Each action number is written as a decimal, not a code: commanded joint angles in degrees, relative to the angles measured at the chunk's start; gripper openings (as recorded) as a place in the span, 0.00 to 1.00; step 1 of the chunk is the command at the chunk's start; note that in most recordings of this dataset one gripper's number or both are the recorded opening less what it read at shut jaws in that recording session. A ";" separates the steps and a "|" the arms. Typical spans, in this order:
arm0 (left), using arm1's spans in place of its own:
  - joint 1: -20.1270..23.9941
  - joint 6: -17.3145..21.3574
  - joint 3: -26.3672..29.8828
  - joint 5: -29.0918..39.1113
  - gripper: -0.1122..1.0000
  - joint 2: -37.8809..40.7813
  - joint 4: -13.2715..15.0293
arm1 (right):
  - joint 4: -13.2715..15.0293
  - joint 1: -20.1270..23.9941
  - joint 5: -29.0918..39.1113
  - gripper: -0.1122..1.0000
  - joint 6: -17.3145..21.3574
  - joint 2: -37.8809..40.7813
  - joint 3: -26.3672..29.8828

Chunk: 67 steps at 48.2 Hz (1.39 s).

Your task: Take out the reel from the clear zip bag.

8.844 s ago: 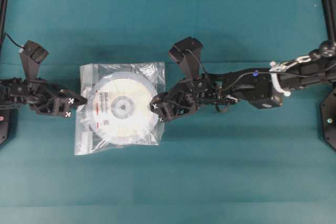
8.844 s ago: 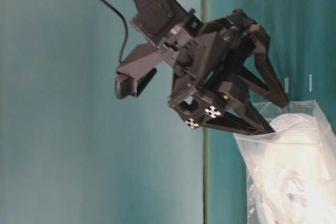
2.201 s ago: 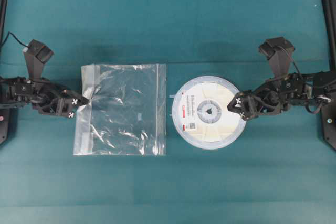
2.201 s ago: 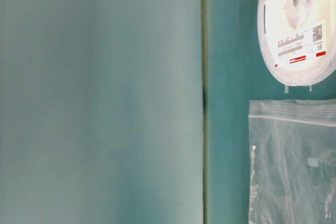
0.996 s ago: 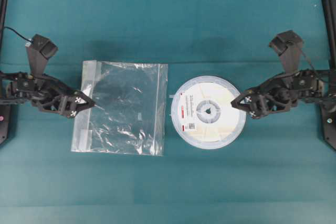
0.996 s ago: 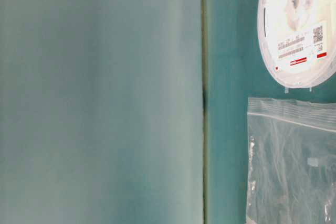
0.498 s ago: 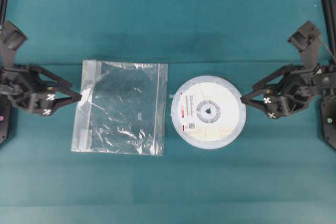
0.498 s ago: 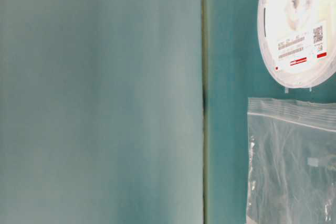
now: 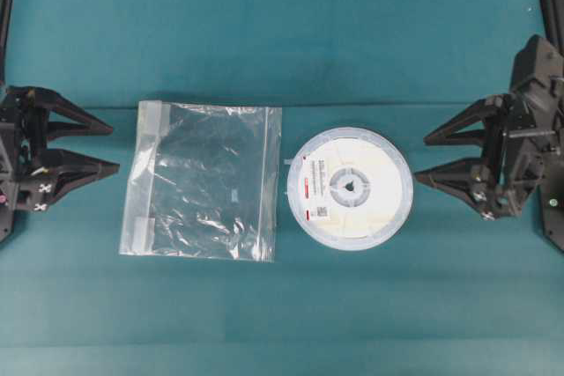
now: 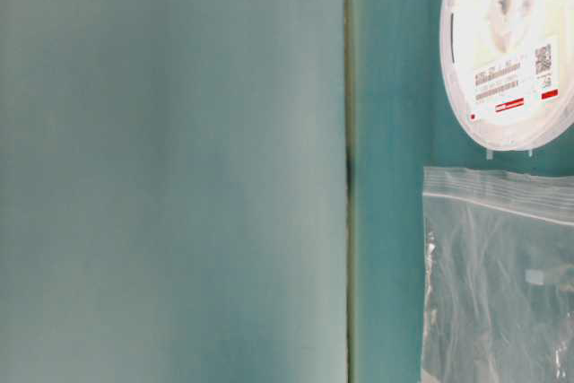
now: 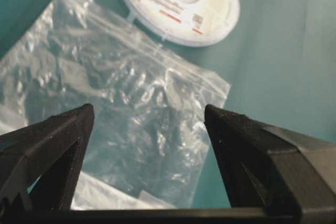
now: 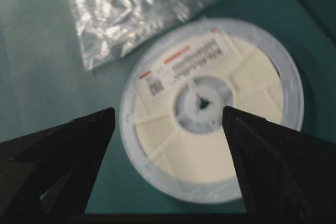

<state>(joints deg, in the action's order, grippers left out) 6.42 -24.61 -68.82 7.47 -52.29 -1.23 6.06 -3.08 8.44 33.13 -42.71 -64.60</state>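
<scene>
A flat round cream reel (image 9: pixel 350 188) with a translucent rim, grey hub and red-striped white label lies right of centre in the overhead frame on the teal cloth-covered surface (image 9: pixel 282 41), just beside and outside the crinkly square clear plastic zip bag (image 9: pixel 204 180) at centre left. At the far left edge the left claw (image 9: pixel 107 147) stands with jaws wide apart and empty. At the far right the right claw (image 9: pixel 425 158) does likewise, both clear of bag and reel.
</scene>
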 commanded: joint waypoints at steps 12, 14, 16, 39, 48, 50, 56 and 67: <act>-1.93 8.53 3.08 -0.26 0.92 -0.09 -0.26 | 0.35 0.79 -2.20 0.93 -9.76 -6.86 1.76; -2.02 9.58 3.25 -0.26 0.92 -0.09 -0.26 | 0.26 0.88 -1.93 0.93 -10.28 -7.65 1.76; -2.02 10.55 3.43 -0.26 0.92 -0.26 -0.26 | 0.26 0.97 -1.76 0.93 -10.63 -8.44 1.76; -2.29 12.22 3.78 -0.18 0.92 -2.72 -0.26 | 0.26 0.88 2.11 0.92 -11.16 -11.07 1.76; -2.29 12.04 3.78 -0.18 0.91 -2.72 -0.26 | 0.26 0.97 2.37 0.92 -10.81 -11.07 1.76; -2.29 12.04 3.78 -0.26 0.91 -2.81 -0.26 | 0.26 0.97 2.37 0.92 -10.81 -11.07 1.76; -2.37 12.04 3.69 -0.26 0.90 -2.81 -0.26 | 0.26 1.23 2.37 0.92 -10.81 -11.07 1.76; -2.37 12.04 3.69 -0.18 0.89 -2.81 -0.26 | 0.18 1.49 2.46 0.92 -10.81 -11.07 1.76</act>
<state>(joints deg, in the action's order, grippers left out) 4.13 -12.48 -66.53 7.56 -55.28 -1.23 6.24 -1.76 11.16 22.68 -53.96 -64.25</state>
